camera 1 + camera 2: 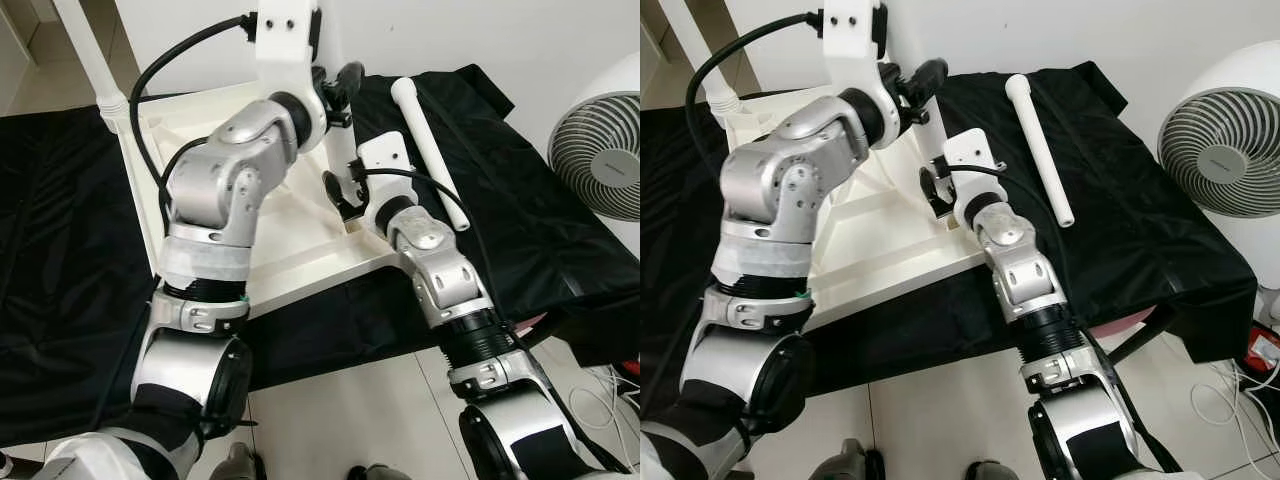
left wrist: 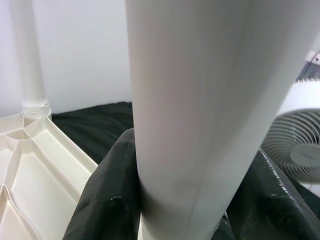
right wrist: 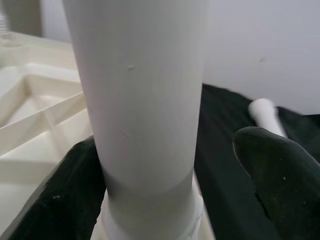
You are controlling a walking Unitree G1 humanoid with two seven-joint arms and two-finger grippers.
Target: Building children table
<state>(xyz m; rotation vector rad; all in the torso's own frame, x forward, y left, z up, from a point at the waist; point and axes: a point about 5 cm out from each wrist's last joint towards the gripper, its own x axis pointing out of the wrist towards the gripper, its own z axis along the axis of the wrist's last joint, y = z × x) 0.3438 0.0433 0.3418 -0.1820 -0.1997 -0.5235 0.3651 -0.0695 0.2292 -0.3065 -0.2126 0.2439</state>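
A white children's table top [image 1: 300, 250] lies upside down on a black cloth. An upright white table leg [image 1: 341, 150] stands in its near right corner socket. My left gripper [image 1: 343, 88] is shut on this leg higher up, and both black fingers [image 2: 107, 200] press against the leg [image 2: 195, 100]. My right gripper [image 1: 338, 195] sits around the leg's base. One of its fingers [image 3: 55, 210] lies against the leg [image 3: 145, 100], while the other stands apart with a gap. A loose white leg [image 1: 430, 150] lies on the cloth to the right.
Another leg [image 1: 95, 60] stands upright in the far left corner. A white fan [image 1: 600, 150] stands at the right, beside the cloth-covered surface [image 1: 540, 230]. Tiled floor [image 1: 350, 410] lies below the front edge, with cables at the lower right.
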